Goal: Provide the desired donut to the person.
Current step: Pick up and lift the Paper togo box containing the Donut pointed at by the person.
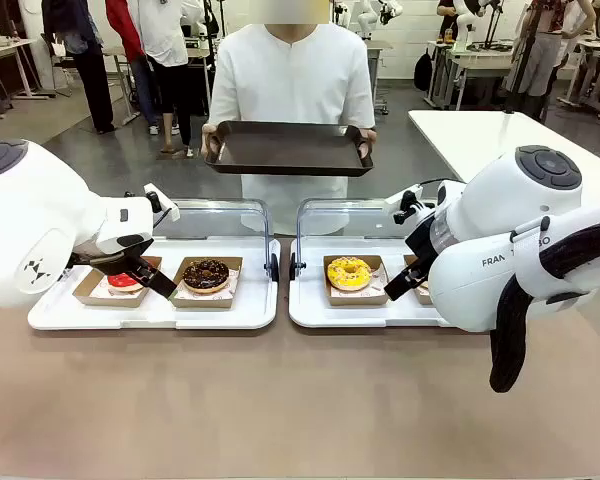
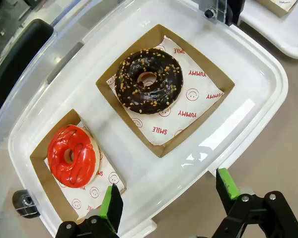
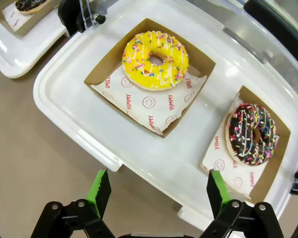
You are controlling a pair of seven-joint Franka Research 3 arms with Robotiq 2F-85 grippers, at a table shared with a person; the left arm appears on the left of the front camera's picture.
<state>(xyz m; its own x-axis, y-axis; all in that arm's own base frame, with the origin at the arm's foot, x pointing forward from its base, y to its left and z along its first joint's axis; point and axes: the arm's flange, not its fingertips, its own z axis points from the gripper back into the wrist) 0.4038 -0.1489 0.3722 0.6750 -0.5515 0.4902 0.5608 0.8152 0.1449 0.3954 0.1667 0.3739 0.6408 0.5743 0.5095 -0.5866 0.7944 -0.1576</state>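
Both left gripper (image 2: 168, 184) and right gripper (image 3: 159, 174) gape wide (empty).

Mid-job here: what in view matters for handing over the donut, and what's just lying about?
Job:
- person holding dark tray
- red donut
- nut-topped chocolate donut
- yellow donut
- sprinkled chocolate donut
- left gripper and right gripper, both open
Which donut is wanted: cannot tell.

Just about:
- raised clear lids
- white side table
- bystanders behind

Grey floor (image 1: 70, 150), white side table (image 1: 490, 135)
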